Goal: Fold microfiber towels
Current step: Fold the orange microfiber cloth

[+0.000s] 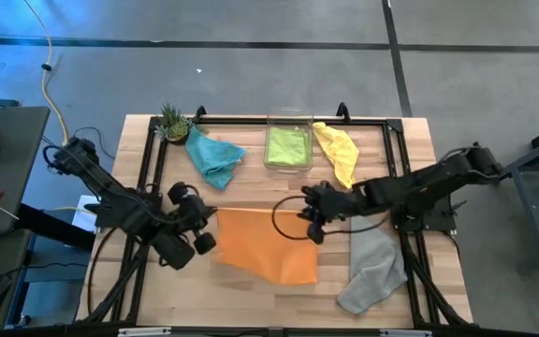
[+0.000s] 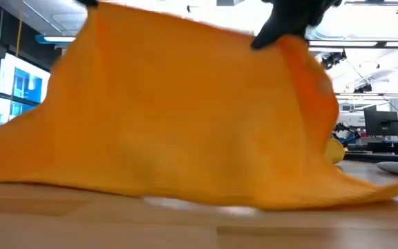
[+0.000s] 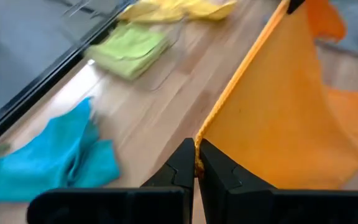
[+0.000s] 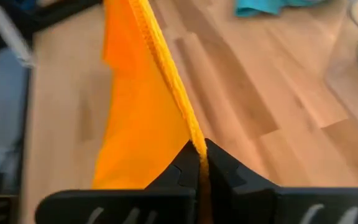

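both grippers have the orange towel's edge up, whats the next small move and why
Probably lower the lifted edge and let go, so the towel lies flat on the table. The left gripper and right gripper are each shut on the orange towel, its held edge raised and taut between them while the rest trails on the table.

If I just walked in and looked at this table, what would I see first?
You'd spot the big orange towel first, held up by its top edge in the middle of the table like a little tent. The left tool pinches one corner and the right tool pinches the other. Behind it lie a teal towel and a yellow towel, with a lime green towel in a clear bin between them.
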Motion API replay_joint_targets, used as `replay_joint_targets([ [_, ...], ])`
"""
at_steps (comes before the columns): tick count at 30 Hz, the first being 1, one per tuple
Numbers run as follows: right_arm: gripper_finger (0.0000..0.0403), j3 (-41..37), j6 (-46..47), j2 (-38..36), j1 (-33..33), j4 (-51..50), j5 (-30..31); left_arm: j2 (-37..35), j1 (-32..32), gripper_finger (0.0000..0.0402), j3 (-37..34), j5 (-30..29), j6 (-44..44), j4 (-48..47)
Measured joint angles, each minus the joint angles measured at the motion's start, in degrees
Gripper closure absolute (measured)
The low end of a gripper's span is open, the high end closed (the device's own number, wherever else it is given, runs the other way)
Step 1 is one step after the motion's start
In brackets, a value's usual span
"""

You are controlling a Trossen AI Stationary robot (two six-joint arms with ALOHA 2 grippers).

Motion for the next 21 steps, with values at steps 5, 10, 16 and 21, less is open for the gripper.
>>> replay_joint_targets([
  [5,0.0393,0.0,-5.3,4.0,-4.3,0.3,-1.6,-0.1,2.4,0.0401,-7.0,-0.5,-4.3,0.1],
  [10,0.034,-0.2,-7.6,6.8,-7.5,-1.0,-1.6,-0.1,5.1,0.0401,-12.9,0.2,-6.6,2.4],
  [16,0.0243,1.2,-6.0,4.1,-8.6,-7.8,2.1,-0.1,8.7,0.0398,-17.8,2.2,-7.6,6.5],
  [21,0.0215,1.4,-6.1,2.5,-5.6,-9.5,2.3,-0.1,10.9,0.0369,-19.0,3.8,-5.5,8.2],
])
